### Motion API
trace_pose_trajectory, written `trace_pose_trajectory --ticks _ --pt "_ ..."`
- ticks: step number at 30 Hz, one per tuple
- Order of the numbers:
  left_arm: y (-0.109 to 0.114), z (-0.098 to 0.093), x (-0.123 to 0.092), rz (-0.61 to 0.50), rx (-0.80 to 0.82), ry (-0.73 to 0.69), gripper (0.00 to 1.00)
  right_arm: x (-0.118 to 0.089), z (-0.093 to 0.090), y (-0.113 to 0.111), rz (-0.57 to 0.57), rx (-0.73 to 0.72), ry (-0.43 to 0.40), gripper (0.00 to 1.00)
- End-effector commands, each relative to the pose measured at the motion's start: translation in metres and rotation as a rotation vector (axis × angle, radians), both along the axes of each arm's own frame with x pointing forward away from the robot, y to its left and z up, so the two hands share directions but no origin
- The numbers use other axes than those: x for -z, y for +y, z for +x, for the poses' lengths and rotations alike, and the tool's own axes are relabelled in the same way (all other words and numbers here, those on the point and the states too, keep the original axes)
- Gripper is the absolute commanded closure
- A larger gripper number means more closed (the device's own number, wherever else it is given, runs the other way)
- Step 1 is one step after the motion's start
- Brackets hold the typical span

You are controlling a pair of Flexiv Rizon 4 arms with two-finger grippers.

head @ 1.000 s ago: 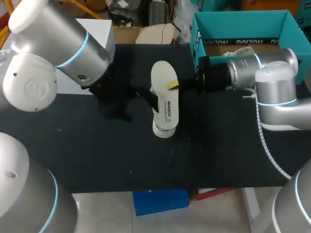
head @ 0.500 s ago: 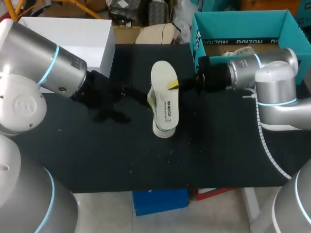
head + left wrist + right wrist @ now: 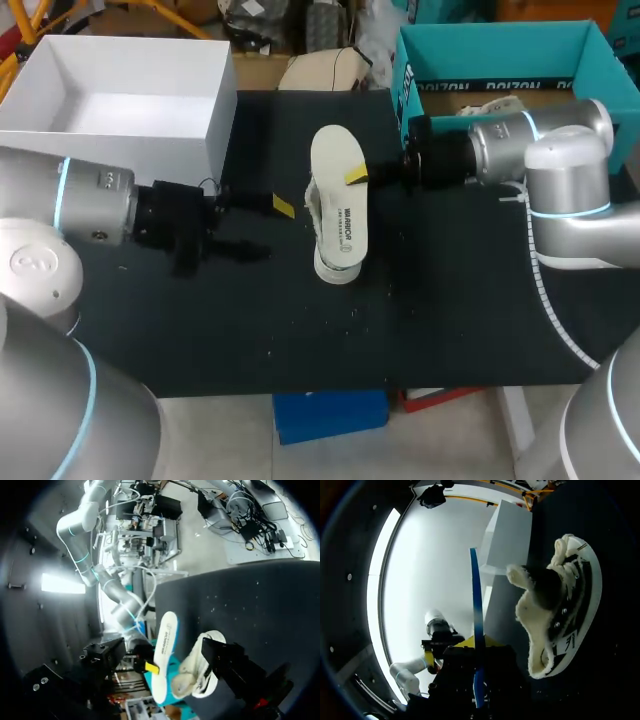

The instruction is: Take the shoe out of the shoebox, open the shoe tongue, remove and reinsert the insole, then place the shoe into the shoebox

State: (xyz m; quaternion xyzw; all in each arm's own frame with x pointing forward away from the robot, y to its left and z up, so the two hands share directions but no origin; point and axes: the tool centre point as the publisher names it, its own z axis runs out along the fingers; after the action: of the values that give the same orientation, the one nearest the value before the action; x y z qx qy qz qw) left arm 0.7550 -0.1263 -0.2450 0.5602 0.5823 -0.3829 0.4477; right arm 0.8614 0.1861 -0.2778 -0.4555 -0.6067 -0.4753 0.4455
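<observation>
Insole (image 3: 336, 190) is out, clamped on edge in the right claw (image 3: 357, 177) mid-counter, above the shoe (image 3: 560, 615), which stands upright. Left claw (image 3: 268, 228) spread, empty, nearer the left edge. Reinsertion likely next: steady the shoe, aim the insole at its mouth.

A white insole (image 3: 338, 190) stands over the black shoe (image 3: 333, 268), which stands upright mid-way across the black table (image 3: 450, 320). The right gripper (image 3: 357, 177) grips the insole's edge, one yellow tip showing on top. The left gripper (image 3: 268, 228) sits just left of the shoe, fingers spread and empty. An open white shoebox (image 3: 215, 110) stands far left, a teal box (image 3: 400, 60) far right.
</observation>
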Motion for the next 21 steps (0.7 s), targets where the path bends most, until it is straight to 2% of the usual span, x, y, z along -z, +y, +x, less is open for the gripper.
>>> trace_pose_trajectory --ticks 1,7,8,10,12,14,15,21 --pt "0.000 0.000 0.006 -0.232 0.013 -0.024 0.00 0.000 -0.001 0.000 -0.001 0.001 0.000 1.00" --pt "-0.001 0.002 0.005 -0.243 -0.018 -0.043 0.00 0.000 -0.001 0.000 -0.001 0.001 0.000 1.00" --pt "-0.006 0.003 0.003 -0.190 -0.025 -0.092 0.00 0.000 -0.001 0.000 -0.001 0.001 0.000 1.00" --pt "-0.016 0.000 -0.006 -0.163 -0.032 -0.147 0.00 0.000 -0.001 0.000 -0.001 0.001 0.000 1.00" --pt "-0.013 0.000 -0.018 -0.101 -0.057 -0.242 0.00 0.000 -0.001 0.000 -0.001 0.001 0.000 1.00" --pt "-0.007 0.008 -0.029 -0.161 -0.104 -0.257 0.00 0.000 -0.001 0.000 -0.001 0.001 0.000 1.00" --pt "-0.005 0.010 -0.032 -0.137 -0.124 -0.291 0.00 0.000 -0.001 0.000 -0.001 0.001 0.000 1.00" --pt "-0.006 0.020 -0.024 -0.142 -0.127 -0.303 0.00 0.000 -0.001 0.000 -0.001 0.001 0.000 1.00"
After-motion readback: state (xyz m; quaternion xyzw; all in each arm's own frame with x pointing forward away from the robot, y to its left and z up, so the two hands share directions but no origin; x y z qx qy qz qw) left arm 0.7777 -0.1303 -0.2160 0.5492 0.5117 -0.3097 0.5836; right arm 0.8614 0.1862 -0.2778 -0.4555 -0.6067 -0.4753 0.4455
